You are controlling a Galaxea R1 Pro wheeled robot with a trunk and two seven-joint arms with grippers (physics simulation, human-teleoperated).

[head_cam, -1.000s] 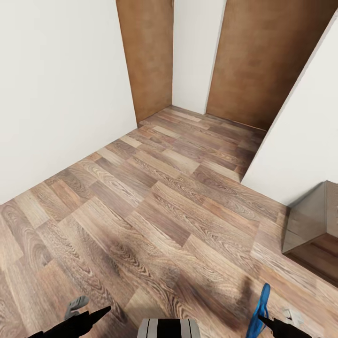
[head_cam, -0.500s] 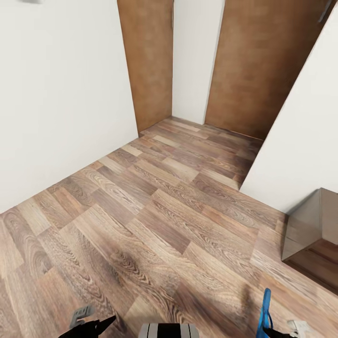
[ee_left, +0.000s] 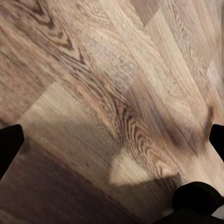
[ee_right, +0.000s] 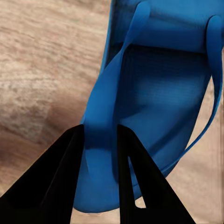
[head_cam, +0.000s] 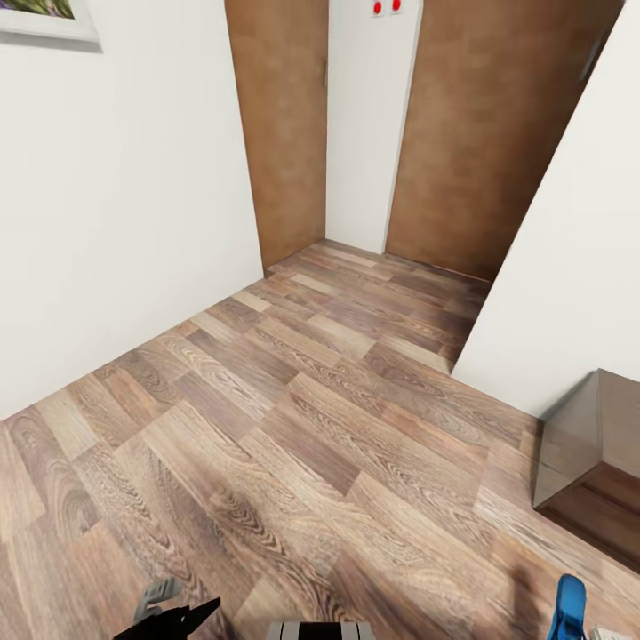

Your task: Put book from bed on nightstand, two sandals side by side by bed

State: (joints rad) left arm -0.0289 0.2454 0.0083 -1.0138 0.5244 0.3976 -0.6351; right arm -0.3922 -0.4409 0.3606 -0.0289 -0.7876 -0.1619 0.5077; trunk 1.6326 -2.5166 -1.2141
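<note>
One bright blue sandal (ee_right: pixel 163 88) hangs from my right gripper (ee_right: pixel 100 140), whose black fingers are shut on its thin strap. In the head view the sandal's tip (head_cam: pixel 566 609) pokes up at the bottom right corner, above the wood-plank floor (head_cam: pixel 293 418). My left gripper (head_cam: pixel 191 615) is low at the bottom left. In the left wrist view its fingers (ee_left: pixel 9 147) stand wide apart at the picture's edges, open over bare floor. The book, the bed, the second sandal and the nightstand are out of view.
Two brown doors (head_cam: pixel 280 124) (head_cam: pixel 493 133) close off a narrow corridor ahead between a white wall on the left (head_cam: pixel 116 222) and one on the right (head_cam: pixel 578 267). A brown wooden piece of furniture (head_cam: pixel 587 444) stands against the right wall.
The head view has tilted upward, bringing a picture frame and red marks into view at the top. The held sandal has sunk toward the bottom right corner. My left gripper sits slightly lower.
</note>
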